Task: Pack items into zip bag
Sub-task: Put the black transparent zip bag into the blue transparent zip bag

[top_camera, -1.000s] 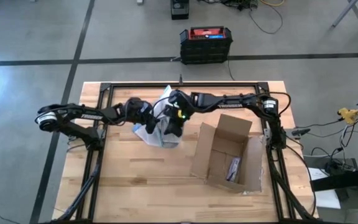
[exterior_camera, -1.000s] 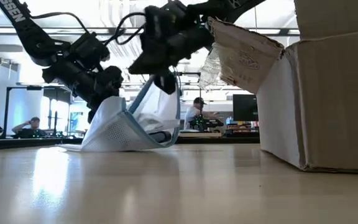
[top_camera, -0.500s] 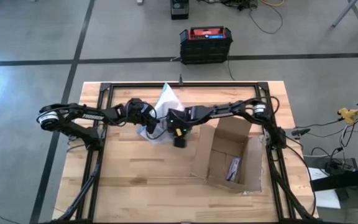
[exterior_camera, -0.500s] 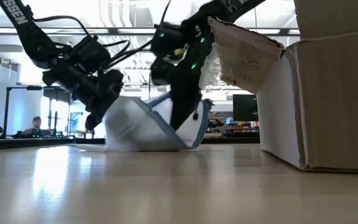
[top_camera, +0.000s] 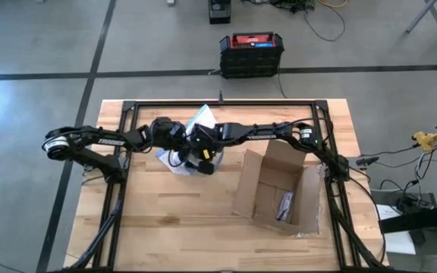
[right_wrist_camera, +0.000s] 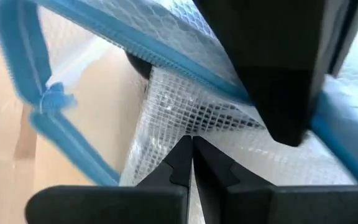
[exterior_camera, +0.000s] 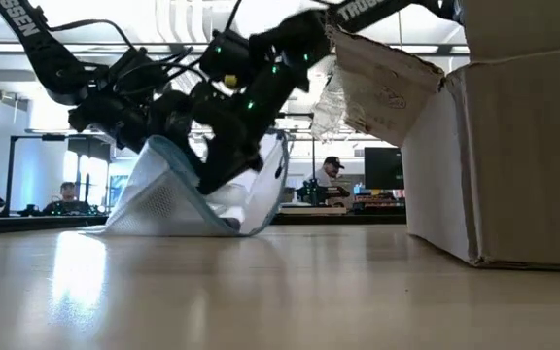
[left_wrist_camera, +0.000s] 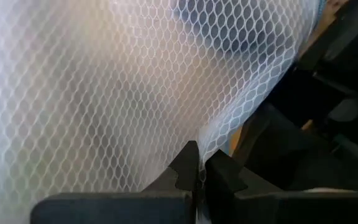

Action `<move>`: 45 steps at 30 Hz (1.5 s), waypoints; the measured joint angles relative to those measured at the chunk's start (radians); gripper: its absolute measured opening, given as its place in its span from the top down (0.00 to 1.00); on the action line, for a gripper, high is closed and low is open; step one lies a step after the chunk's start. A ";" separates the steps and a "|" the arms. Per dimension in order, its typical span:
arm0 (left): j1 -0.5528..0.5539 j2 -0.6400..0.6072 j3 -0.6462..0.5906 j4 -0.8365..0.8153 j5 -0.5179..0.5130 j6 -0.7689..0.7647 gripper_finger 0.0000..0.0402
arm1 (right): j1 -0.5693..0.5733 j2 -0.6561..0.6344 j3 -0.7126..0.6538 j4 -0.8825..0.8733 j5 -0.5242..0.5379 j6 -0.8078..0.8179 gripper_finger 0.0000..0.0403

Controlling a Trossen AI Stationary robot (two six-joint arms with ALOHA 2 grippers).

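Clear mesh-patterned plastic with a blue strip, the zip bag [top_camera: 196,140], propped up near the middle of the table's far edge, between the two arms and well apart from the cardboard box [top_camera: 279,189] toward the right edge. Pinched at its left side by the left gripper [left_wrist_camera: 196,177], fingers closed on a fold of the netted wall. Entered from the other side by the right gripper [right_wrist_camera: 191,155], fingers pressed together with nothing visible between them, tip deep against the bag's inner wall just past the blue zip strip [right_wrist_camera: 73,152], mouth plainly open. Held like a small tent in the low view, bag [exterior_camera: 197,190] tilted with one edge on the table [exterior_camera: 261,292] and both dark wrists crowded over it. Whitish pieces, the items [exterior_camera: 227,199], apparently lying low inside the bag, though too blurred behind the plastic to count or to outline. No loose items visible on the bare wood around the bag, so probably well along: at least part of the packing done. Left to do, as far as can be judged: withdraw the right gripper, check whether anything remains to fetch from the box, then press the zip shut and set the bag down flat.
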 joint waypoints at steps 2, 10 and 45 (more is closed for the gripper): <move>0.000 0.002 0.000 0.011 -0.006 0.002 1.00 | 0.005 -0.011 0.006 -0.036 -0.001 -0.049 1.00; -0.001 -0.005 0.021 0.011 -0.001 0.001 1.00 | 0.021 -0.066 -0.002 -0.072 0.008 -0.054 1.00; -0.049 -0.097 0.155 -0.416 0.015 -0.061 1.00 | 0.033 0.038 -0.201 0.533 0.088 0.181 1.00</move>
